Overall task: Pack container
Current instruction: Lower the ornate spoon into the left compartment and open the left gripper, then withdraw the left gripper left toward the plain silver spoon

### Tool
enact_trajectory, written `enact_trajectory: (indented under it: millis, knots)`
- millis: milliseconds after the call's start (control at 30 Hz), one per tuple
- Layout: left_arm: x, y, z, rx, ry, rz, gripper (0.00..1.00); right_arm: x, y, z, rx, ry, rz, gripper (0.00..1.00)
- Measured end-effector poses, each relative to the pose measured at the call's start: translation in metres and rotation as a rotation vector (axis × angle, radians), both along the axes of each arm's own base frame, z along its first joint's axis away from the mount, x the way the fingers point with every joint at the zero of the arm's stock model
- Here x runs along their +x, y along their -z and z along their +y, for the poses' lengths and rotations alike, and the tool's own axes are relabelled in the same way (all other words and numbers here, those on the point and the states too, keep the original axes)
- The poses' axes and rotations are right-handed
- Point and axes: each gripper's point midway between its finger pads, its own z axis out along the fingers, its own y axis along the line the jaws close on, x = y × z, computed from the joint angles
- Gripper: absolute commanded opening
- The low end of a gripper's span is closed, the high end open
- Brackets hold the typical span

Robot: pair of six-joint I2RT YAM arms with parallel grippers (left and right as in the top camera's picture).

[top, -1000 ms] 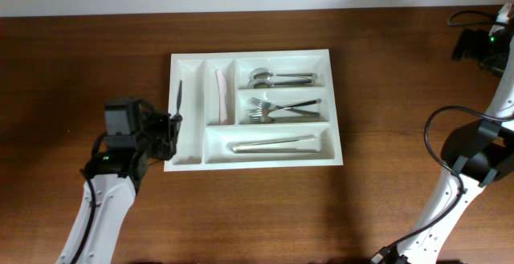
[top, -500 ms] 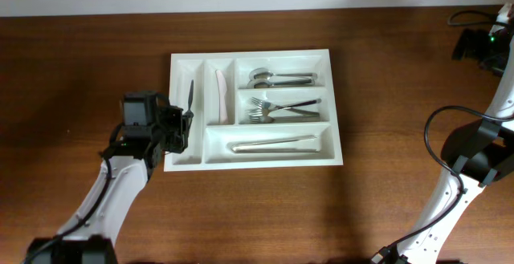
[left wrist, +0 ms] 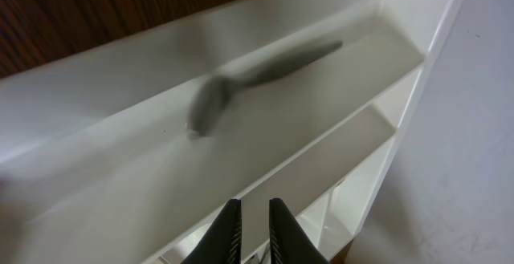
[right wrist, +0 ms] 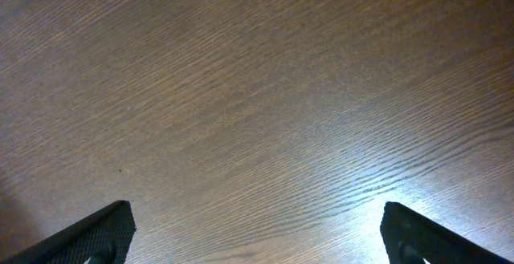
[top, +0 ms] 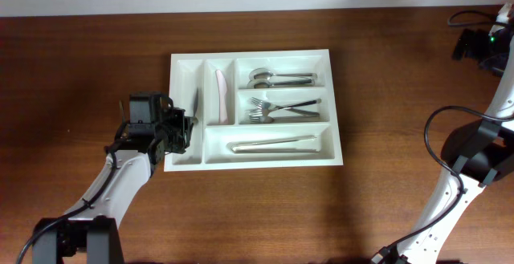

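The container (top: 336,153) is a large white cutlery tray in the middle of the table. A dark spoon (top: 195,103) lies in its leftmost narrow compartment. In the left wrist view the spoon (left wrist: 241,83) is blurred against the compartment wall (left wrist: 96,79), well apart from my fingers. My left gripper (top: 183,127) hangs over the tray's left edge, and its jaws (left wrist: 254,228) are a narrow gap apart with nothing between them. My right gripper (right wrist: 257,240) is wide open and empty over bare wood.
The tray also holds a pink utensil (top: 218,95), spoons (top: 277,78), forks (top: 277,109) and a long metal piece (top: 273,144). The right arm (top: 474,148) stands at the table's right edge with cables (top: 474,31) behind it.
My left gripper moved right from beside the tray to over its left edge with the dark spoon. The spoon has left the jaws and is in the leftmost compartment. The right arm has not moved.
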Motion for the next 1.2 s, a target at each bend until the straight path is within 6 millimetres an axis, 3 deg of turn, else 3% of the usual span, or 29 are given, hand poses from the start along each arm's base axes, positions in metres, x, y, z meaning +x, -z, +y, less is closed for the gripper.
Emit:
enact_trajectory:
  millis: [200,300,400,467,700,900,1033,1167,1200]
  knots:
    - [0.003,-0.002,0.0,0.001,-0.001,-0.014,0.15,0.0,0.0,0.0,0.0,0.0,0.0,0.99]
    - [0.017,-0.015,-0.001,0.005,0.009,-0.103,0.16,0.0,0.0,0.0,-0.001,0.0,0.0,0.99]
    - [0.039,-0.038,-0.001,0.024,0.033,-0.247,0.29,0.0,0.0,0.0,0.0,0.0,0.0,0.99]
    - [0.047,-0.049,-0.001,0.043,0.05,-0.306,0.45,0.0,0.0,0.0,0.0,0.0,0.0,0.99]
    - [0.047,-0.048,0.028,0.085,0.033,-0.288,0.61,0.0,0.0,0.0,0.0,0.0,0.0,0.99]
    - [-0.001,-0.032,0.076,0.111,-0.037,-0.092,0.63,0.0,0.0,0.0,0.0,0.0,0.0,0.99]
    - [-0.033,-0.056,0.104,0.142,-0.105,-0.073,0.65,0.0,0.0,0.0,0.0,0.0,0.0,0.98]
    - [-0.071,-0.068,0.115,0.169,-0.139,-0.013,0.65,0.0,0.0,0.0,0.001,0.0,0.0,0.99]
    - [-0.08,-0.066,0.116,0.172,-0.146,0.019,0.69,0.0,0.0,0.0,0.0,0.0,-0.001,0.99]
